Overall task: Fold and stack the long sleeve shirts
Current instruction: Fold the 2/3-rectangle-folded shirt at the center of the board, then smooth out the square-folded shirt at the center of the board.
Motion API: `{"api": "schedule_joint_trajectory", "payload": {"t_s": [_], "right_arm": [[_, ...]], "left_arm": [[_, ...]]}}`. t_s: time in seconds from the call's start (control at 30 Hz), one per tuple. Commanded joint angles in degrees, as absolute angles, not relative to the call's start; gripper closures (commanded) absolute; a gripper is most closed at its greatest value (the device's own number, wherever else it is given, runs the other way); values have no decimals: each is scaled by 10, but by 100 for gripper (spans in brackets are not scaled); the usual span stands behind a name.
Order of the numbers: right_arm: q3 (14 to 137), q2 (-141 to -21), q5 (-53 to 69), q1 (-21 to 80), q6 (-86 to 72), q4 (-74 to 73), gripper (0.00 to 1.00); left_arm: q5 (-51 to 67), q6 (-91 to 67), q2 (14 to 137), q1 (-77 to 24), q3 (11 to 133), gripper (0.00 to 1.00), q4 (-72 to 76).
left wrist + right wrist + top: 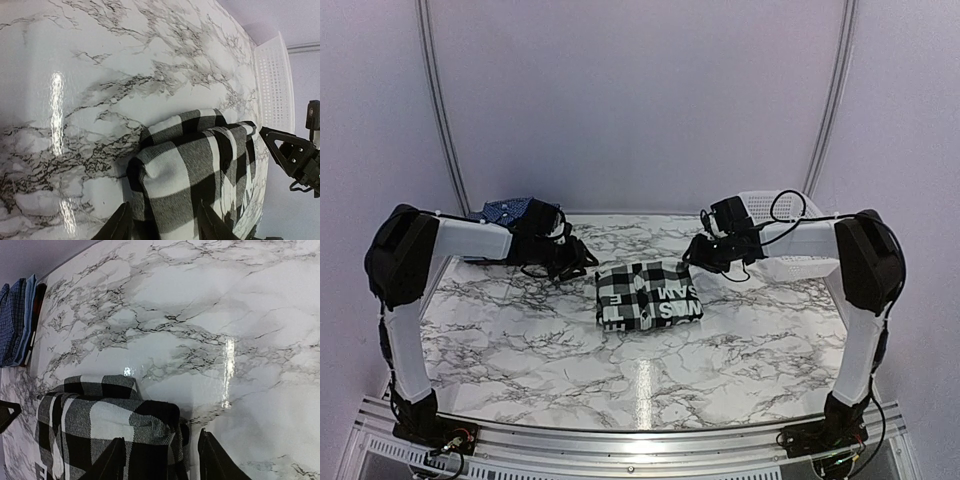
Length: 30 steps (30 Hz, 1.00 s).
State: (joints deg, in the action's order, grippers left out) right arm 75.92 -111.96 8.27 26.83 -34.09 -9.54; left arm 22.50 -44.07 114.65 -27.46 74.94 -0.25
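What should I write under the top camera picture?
The left gripper and right gripper flank a folded checked shirt on the marble table, blue shirts and a white basket behind.

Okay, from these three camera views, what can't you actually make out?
Blue shirts: in the top view the left arm covers most of the pile, and the right wrist view's left edge cuts it, so no count.
Basket: the right arm hides most of its inside in the top view.
Checked shirt: lettering too small to read fully from above; both wrist views cut it off at the bottom.
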Motion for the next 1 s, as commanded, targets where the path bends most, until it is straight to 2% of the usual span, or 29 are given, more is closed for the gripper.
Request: {"api": "schedule_joint_trajectory", "payload": {"t_s": [0.0,0.07,0.17,0.23,0.33,0.47,0.53,0.67,0.9,0.97], "right_arm": [[749,-1061,60,274,-314,-104,52],[734,-1038,66,287,-309,-97,53],[705,-1009,67,318,-302,-89,62],[673,-988,76,334,-303,-65,72],[612,-966,129,349,-316,-6,78],[551,-970,134,366,-325,47,80],[520,-977,137,367,-334,72,85],[480,-969,138,380,-356,98,86],[488,-927,115,398,-357,57,86],[512,-913,98,397,-346,41,82]], "left_arm": [[219,-419,1072,-289,714,56,1],[221,-423,1054,-311,696,60,1],[226,-432,1040,-349,681,71,1],[231,-439,1037,-376,671,78,1],[242,-453,1045,-405,655,85,10],[249,-462,1068,-415,624,90,31],[243,-458,1080,-413,612,91,36],[235,-455,1090,-407,587,94,42],[229,-445,1071,-395,565,94,36],[231,-439,1066,-391,570,94,31]]}}
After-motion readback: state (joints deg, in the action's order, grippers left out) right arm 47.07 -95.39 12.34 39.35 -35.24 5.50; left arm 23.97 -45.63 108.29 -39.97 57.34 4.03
